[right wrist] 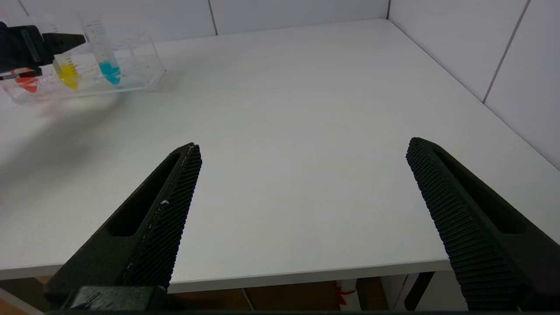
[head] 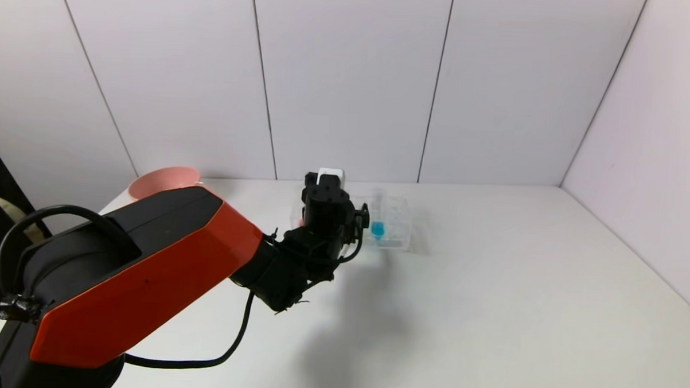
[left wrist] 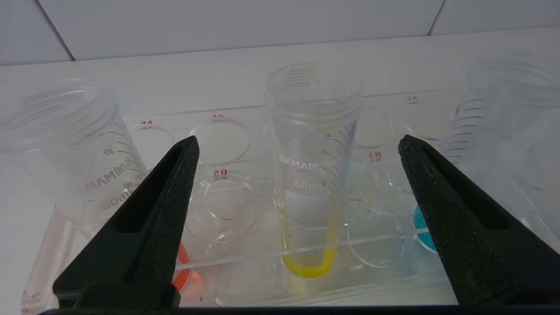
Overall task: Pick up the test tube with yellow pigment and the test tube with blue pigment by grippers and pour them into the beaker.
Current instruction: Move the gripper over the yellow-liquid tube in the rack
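Left gripper (left wrist: 297,144) jaws spread astride yellow tube (left wrist: 313,175) (blue tube (left wrist: 422,227) half hidden)

The tube rack (head: 392,227) stands on the tabletop (head: 491,291) toward its far edge, near the back wall. Three tubes stand upright in the rack in a row: the test tube with yellow pigment (left wrist: 311,175) in the middle, the test tube with blue pigment (head: 377,218) on its right, and a third tube (left wrist: 74,157) on its left. The left gripper (left wrist: 297,144) sits just in front of the rack, its fingers either side of the middle tube, not touching it. A bowl (head: 164,182) lies at the far left, well apart from the rack. The right gripper (right wrist: 302,148) hangs over the tabletop's near edge, well right of the rack.
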Available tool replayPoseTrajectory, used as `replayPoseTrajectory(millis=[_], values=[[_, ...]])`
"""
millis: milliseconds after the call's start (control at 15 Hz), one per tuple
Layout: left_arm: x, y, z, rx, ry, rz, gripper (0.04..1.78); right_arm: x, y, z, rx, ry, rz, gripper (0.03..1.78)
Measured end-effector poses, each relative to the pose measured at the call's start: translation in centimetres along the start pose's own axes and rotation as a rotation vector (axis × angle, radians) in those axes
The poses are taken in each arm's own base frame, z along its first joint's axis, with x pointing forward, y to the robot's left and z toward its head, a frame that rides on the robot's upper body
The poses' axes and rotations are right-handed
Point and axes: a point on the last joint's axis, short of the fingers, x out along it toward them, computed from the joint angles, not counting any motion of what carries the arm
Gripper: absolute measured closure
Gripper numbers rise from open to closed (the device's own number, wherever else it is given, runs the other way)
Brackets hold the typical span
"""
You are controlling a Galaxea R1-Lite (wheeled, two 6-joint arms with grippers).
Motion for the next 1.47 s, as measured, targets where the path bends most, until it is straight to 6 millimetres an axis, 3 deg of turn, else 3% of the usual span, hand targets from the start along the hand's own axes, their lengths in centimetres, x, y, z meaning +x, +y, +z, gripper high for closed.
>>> replayPoseTrajectory(millis=[200,533,1467], values=[[0.21,0.11,-0.02,-0.001,-0.002,0.012,0.56,0.00,0.00,0.00,0.000,0.000,0.000,0.10],[0.17,-0.09,-0.05,-0.002,-0.004,-0.003,1.31,0.00,0.00,0.00,0.000,0.000,0.000,0.10],[-0.14,-0.12,0.54,0.003,-0.001,0.000,1.35,0.00,0.00,0.00,0.000,0.000,0.000,0.10]])
